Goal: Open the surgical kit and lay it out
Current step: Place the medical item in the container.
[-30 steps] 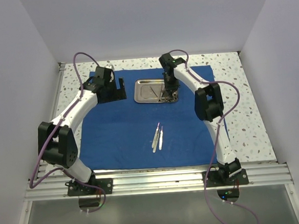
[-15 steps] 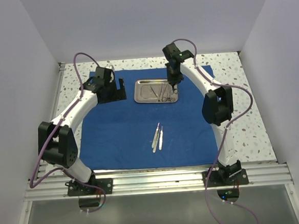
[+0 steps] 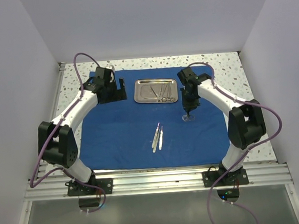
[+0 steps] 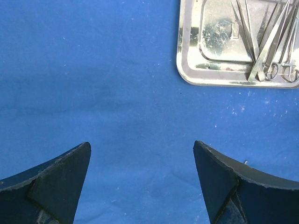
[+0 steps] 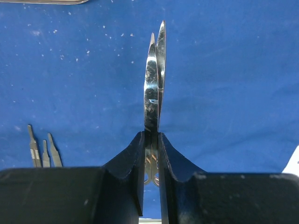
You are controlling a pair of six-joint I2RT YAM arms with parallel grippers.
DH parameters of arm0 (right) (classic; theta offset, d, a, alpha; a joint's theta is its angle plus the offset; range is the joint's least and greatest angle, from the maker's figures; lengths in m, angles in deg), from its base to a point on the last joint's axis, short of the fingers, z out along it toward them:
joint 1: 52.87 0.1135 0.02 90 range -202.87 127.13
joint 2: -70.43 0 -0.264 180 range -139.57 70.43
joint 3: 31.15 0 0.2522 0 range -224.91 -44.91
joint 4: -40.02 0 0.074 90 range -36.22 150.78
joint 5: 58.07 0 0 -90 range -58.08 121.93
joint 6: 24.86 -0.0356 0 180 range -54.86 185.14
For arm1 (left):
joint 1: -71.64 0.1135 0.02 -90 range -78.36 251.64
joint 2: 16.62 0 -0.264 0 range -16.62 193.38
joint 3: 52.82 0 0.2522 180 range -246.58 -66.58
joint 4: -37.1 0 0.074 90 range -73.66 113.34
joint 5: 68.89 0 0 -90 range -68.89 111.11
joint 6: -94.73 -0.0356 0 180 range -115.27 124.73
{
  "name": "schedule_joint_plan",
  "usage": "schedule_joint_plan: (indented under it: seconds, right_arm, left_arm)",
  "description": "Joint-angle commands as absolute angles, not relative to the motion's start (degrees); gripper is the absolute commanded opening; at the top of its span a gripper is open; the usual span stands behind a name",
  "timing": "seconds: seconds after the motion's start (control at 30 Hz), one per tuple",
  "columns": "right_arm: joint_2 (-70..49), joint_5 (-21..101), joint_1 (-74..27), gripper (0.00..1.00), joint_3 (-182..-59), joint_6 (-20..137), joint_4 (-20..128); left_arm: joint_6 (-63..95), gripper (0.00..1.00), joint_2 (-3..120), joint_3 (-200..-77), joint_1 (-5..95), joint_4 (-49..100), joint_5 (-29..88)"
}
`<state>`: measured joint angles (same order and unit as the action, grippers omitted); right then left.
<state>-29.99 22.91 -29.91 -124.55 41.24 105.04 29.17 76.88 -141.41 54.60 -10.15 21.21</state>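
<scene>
The royal-blue cloth (image 3: pixel 120 129) lies spread flat on the table. The shiny steel tray (image 3: pixel 144 96) sits on its far middle with several thin silver instruments (image 4: pixel 266 51) in it. My right gripper (image 3: pixel 188 108) is shut on a pair of silver scissors (image 5: pixel 154 88), blades pointing away from the wrist, held just above the cloth right of the tray. Three small silver tools (image 3: pixel 157 137) lie side by side on the cloth's middle, also in the right wrist view (image 5: pixel 43 151). My left gripper (image 4: pixel 142 154) is open and empty over bare cloth left of the tray.
The speckled tabletop (image 3: pixel 243 131) shows around the cloth on the right and at the back. White walls enclose the cell on three sides. A metal rail (image 3: pixel 154 181) with the arm bases runs along the near edge.
My right gripper has lifted the scissors out of the tray and carried them right and toward the near side, over the cloth. The left arm has not moved.
</scene>
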Motion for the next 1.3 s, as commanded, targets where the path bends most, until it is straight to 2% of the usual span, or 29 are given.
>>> schedule_joint_plan:
  seconds: [0.0, 0.17, 0.33, 0.5, 0.6, 0.73, 0.8, 0.83, 0.9, 1.0, 1.27]
  right_arm:
    - [-27.1, 24.9, -29.8, 0.0, -123.2, 39.1, 98.9]
    - [-31.6, 25.0, -29.8, 0.0, -129.5, 39.1, 97.2]
    - [-44.3, 25.0, -29.8, 0.0, -147.7, 40.1, 99.5]
    - [-62.9, 25.9, -30.0, 0.0, -169.0, 40.4, 105.4]
    - [-70.0, 26.2, -29.9, 0.0, -177.0, 39.8, 109.0]
    - [-72.8, 25.9, -30.2, 0.01, -179.1, 39.3, 109.5]
    - [-72.7, 25.6, -30.5, 0.12, -179.0, 39.4, 109.4]
    - [-72.6, 25.4, -30.7, 0.34, -179.1, 39.3, 109.8]
    - [-70.9, 24.7, -31.3, 0.42, -178.4, 39.4, 110.1]
    - [-68.4, 24.2, -32.1, 0.43, -175.9, 39.8, 109.6]
    - [-63.8, 24.8, -32.3, 0.33, -170.7, 39.1, 107.0]
  left_arm:
    - [29.6, 0.95, 77.7, -142.9, 55.0, -7.8, 23.4]
    - [29.9, 0.95, 78.4, -143.4, 55.0, -8.0, 24.3]
    - [29.5, 0.95, 76.7, -141.2, 55.0, -8.3, 23.5]
    - [28.7, 0.95, 74.8, -138.8, 55.0, -8.2, 22.1]
    - [27.9, 0.95, 73.7, -138.6, 55.1, -8.4, 19.7]
    - [27.4, 0.96, 73.1, -138.3, 55.1, -8.0, 17.8]
    - [27.3, 0.96, 73.3, -138.5, 55.2, -7.9, 17.3]
    - [27.3, 0.96, 73.6, -138.6, 55.2, -7.7, 17.3]
    - [27.4, 0.96, 74.3, -139.0, 55.2, -7.4, 17.7]
    - [27.6, 0.96, 76.1, -139.9, 55.2, -7.2, 18.9]
    - [28.0, 0.95, 79.4, -141.6, 55.2, -6.7, 20.8]
